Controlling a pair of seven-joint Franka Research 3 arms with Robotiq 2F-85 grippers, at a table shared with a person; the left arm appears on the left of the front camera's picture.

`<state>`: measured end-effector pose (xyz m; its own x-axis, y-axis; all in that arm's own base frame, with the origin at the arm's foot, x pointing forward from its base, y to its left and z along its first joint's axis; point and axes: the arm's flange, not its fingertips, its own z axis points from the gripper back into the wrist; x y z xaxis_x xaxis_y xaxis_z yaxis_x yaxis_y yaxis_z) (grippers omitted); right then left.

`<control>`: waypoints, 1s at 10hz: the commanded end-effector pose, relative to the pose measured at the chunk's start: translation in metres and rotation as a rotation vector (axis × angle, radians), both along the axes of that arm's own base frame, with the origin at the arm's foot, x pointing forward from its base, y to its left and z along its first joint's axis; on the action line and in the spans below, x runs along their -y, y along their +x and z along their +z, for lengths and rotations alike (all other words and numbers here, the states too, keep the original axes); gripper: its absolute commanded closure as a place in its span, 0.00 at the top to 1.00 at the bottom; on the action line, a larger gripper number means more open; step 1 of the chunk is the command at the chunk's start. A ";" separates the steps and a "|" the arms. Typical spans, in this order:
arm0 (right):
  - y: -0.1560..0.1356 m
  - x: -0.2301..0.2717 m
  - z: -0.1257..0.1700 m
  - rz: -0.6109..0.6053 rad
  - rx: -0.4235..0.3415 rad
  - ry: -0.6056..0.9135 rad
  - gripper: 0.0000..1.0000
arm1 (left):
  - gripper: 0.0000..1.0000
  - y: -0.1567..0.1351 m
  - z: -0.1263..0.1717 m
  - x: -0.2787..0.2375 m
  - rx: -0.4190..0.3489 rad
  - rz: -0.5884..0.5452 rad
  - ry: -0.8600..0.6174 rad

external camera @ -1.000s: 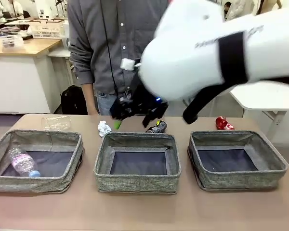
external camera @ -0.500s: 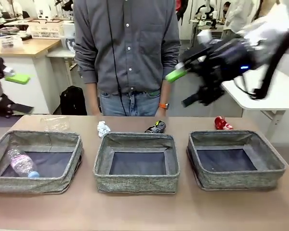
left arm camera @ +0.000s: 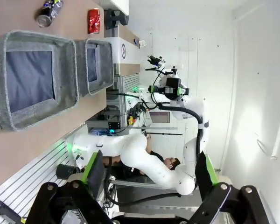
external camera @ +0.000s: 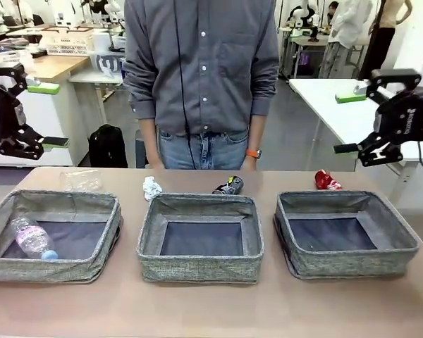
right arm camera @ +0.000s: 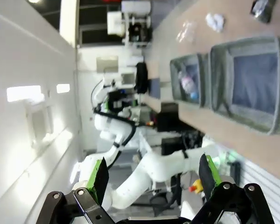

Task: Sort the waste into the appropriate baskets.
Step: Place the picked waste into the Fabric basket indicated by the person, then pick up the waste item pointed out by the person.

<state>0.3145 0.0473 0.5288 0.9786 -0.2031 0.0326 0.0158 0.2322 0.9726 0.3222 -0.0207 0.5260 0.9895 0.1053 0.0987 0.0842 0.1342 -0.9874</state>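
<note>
Left pincer point(external camera: 48, 115) hangs up in the air at the left side, above the table. Its two green-tipped fingers are wide apart with nothing between them. Right pincer point(external camera: 348, 123) hangs up high at the right side. It is wide apart too and holds nothing. Some small white letters on its black body are too tiny to read.

Three grey woven fabric baskets sit in a row on the brown table point(external camera: 197, 310). The left basket point(external camera: 53, 271) has a clear plastic bottle with a pinkish label point(external camera: 32, 238) lying in it, near its left wall. The words on the label are too small to read.

The other waste lies on the table behind the baskets. A clear plastic cup point(external camera: 82, 179) lies behind the left basket. A crumpled white paper ball point(external camera: 152, 188) sits just behind the middle basket point(external camera: 201, 269). A crushed black can point(external camera: 229, 186) lies behind that basket too. It has yellow-green print that cannot be read. A crushed red can point(external camera: 327, 181) lies behind the right basket point(external camera: 352, 264).

A person in a grey buttoned shirt point(external camera: 201, 70) stands at the far side.
</note>
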 end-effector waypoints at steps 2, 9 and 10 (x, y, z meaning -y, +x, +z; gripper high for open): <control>-0.006 0.001 0.004 0.039 -0.015 0.027 1.00 | 1.00 -0.001 0.003 -0.003 0.016 0.007 0.001; -0.006 0.001 0.004 0.039 -0.015 0.027 1.00 | 1.00 -0.001 0.003 -0.003 0.016 0.007 0.001; -0.006 0.001 0.004 0.039 -0.015 0.027 1.00 | 1.00 -0.001 0.003 -0.003 0.016 0.007 0.001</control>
